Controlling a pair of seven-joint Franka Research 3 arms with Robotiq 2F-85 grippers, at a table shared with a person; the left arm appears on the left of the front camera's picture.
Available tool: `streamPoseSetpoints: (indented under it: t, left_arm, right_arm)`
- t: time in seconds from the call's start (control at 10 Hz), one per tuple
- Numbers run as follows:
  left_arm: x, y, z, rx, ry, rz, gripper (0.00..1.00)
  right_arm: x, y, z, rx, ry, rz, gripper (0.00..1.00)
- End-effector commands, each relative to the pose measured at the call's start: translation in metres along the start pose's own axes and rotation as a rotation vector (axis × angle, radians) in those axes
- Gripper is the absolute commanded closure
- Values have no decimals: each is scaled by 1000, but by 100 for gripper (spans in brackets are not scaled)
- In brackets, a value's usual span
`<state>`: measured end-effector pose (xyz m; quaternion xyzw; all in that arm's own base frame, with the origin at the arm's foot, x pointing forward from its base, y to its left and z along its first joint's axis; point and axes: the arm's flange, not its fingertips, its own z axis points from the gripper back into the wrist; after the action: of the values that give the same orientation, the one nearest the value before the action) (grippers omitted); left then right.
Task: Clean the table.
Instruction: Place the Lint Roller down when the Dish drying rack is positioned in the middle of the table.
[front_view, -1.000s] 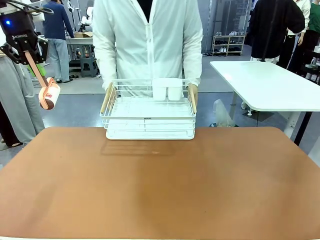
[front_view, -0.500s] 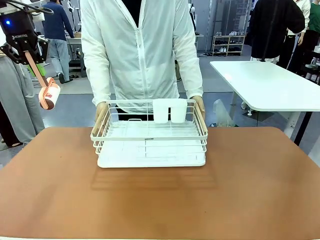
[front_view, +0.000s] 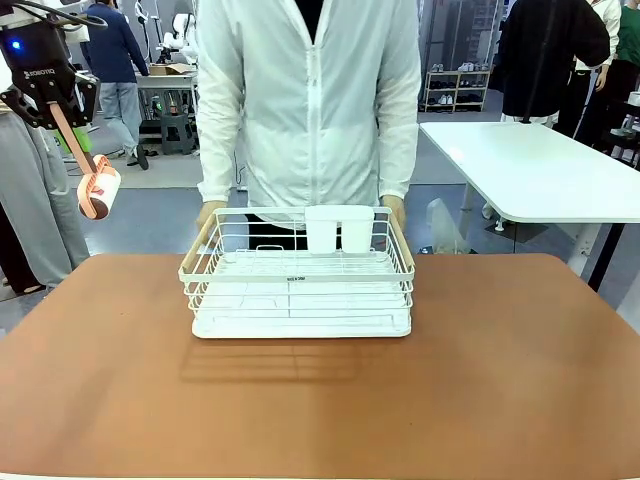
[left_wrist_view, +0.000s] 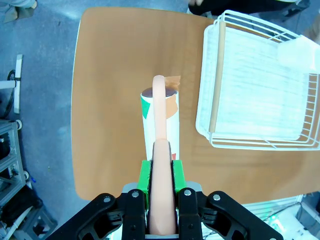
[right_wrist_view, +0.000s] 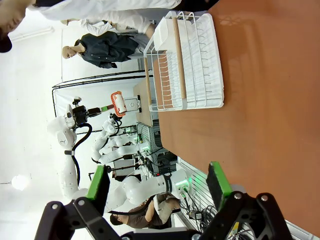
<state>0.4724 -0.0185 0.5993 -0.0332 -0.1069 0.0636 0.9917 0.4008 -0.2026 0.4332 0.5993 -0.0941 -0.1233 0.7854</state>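
The table (front_view: 320, 400) is a wide reddish-brown top; it also shows in the left wrist view (left_wrist_view: 107, 125) and the right wrist view (right_wrist_view: 260, 100). High over its left part, my left gripper (front_view: 60, 108) is shut on the pink handle of a lint roller (front_view: 98, 192). From the wrist, the roller (left_wrist_view: 159, 117) hangs below the gripper (left_wrist_view: 161, 175), above the table's left part. My right gripper (right_wrist_view: 157, 185) is open and holds nothing. It hovers above the table.
A person in a white jacket holds a white wire rack (front_view: 298, 280) by its wooden side handles, one hand (front_view: 207, 213) on each side, over the table's far middle. A white holder (front_view: 340, 228) hangs on its back rim. A white table (front_view: 540, 170) stands at the far right.
The person has brought the rack from the far edge in over the table, closer to me, then straightened up. My left gripper and the roller have stayed put.
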Motion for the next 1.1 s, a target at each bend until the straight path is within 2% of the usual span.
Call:
streamPoseSetpoints:
  t: [0.0,1.0]
  left_arm:
    - [2,0,4,0,-3,0,79]
    - [2,0,4,0,-3,0,79]
  right_arm:
    - [-1,2,1,1,-2,5,0]
    - [-1,2,1,1,-2,5,0]
